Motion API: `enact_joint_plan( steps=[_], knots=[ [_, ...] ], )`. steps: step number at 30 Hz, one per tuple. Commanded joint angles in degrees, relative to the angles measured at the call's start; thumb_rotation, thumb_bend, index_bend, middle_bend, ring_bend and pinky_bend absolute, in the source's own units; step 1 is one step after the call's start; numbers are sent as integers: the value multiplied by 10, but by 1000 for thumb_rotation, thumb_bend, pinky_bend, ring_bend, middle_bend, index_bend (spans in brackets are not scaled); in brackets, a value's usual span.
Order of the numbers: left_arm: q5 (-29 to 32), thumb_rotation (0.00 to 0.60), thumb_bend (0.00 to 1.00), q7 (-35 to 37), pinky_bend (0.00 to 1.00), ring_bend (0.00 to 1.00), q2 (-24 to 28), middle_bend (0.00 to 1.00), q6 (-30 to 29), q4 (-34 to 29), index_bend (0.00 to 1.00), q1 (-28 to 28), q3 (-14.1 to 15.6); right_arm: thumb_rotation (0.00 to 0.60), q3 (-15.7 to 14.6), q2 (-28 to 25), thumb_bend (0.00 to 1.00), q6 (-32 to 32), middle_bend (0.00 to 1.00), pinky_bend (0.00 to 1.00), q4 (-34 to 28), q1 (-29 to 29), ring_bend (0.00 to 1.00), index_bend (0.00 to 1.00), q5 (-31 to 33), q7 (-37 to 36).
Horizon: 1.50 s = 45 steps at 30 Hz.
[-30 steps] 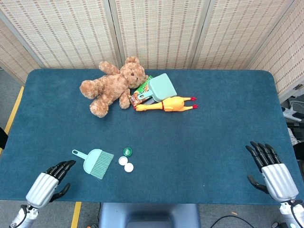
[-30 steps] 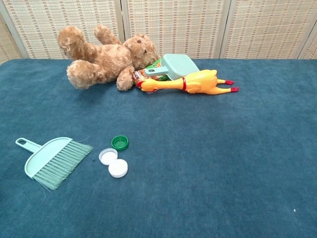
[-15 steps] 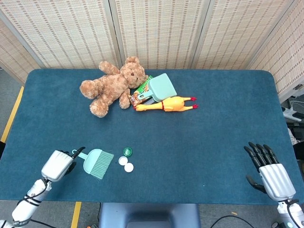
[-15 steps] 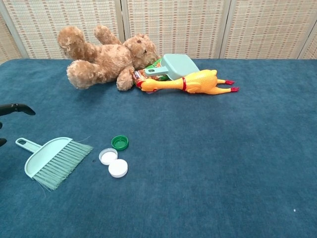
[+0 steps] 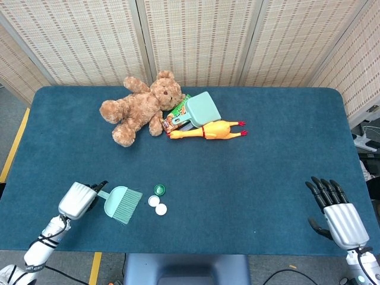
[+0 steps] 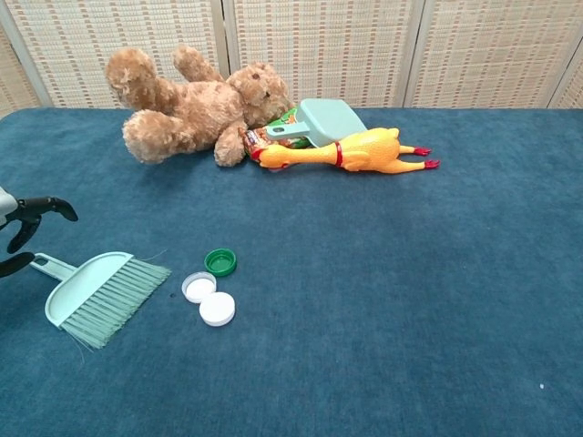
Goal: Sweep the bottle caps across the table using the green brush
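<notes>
One blue table [image 5: 279, 154], woven screens [image 5: 196, 35] behind.

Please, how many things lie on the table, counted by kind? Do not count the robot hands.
Bottle caps: 3, one green and two white
Green brush: 1
Dustpan: 1
Teddy bear: 1
Rubber chicken: 1
Snack packet: 1
Total: 8
</notes>
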<state>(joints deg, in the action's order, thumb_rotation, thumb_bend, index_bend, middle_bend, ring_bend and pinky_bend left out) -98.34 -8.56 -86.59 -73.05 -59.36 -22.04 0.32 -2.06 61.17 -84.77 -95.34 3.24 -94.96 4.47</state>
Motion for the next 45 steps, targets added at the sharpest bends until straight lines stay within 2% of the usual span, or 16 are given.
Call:
enact_joint_plan(
  steps=[1, 5, 10, 15, 22, 25, 31, 34, 42, 45],
  knots=[
    [12, 600, 393, 0, 900, 719, -4, 208, 19, 5, 162, -6, 3, 600, 0, 0, 198, 1, 0, 0, 0, 0, 0, 0, 1, 1],
    [22, 600, 392, -2, 904, 725, -15, 149, 36, 15, 145, -13, 5, 600, 0, 0, 198, 3, 0, 0, -1, 0, 0, 0, 3, 3],
    [25, 600, 390, -15, 905, 728, -24, 152, 41, 36, 143, -18, 9, 600, 1, 0, 198, 3, 0, 0, -2, 0, 0, 0, 4, 4],
    [30, 600, 390, -28, 905, 728, -35, 223, 45, 61, 215, -18, 15, 600, 1, 0, 198, 5, 0, 0, -1, 1, 0, 0, 5, 4],
    [24, 600, 389, -41, 905, 729, -50, 245, 49, 90, 223, -19, 31, 600, 0, 0, 198, 6, 0, 0, -3, 1, 0, 0, 5, 5],
    [19, 600, 398, -47, 905, 728, -56, 282, 44, 101, 239, -20, 36, 600, 0, 0, 198, 6, 0, 0, -3, 1, 0, 0, 5, 6],
    [7, 600, 400, -69, 905, 728, -81, 357, 32, 141, 362, -21, 46, 600, -1, -1, 198, 9, 0, 0, -4, 2, 0, 0, 7, 6],
    [4, 600, 394, -65, 906, 728, -92, 376, 26, 155, 378, -21, 49, 600, -1, -2, 198, 10, 0, 0, -5, 2, 0, 0, 7, 7],
    [-6, 600, 380, -44, 916, 735, -105, 616, -10, 186, 552, -18, 54, 600, -1, -3, 198, 10, 0, 0, -5, 2, 0, 0, 7, 4],
    [-9, 600, 387, -41, 924, 744, -102, 758, -32, 185, 647, -14, 53, 600, -3, -2, 198, 13, 0, 0, -5, 3, 0, 0, 6, 5]
  ],
)
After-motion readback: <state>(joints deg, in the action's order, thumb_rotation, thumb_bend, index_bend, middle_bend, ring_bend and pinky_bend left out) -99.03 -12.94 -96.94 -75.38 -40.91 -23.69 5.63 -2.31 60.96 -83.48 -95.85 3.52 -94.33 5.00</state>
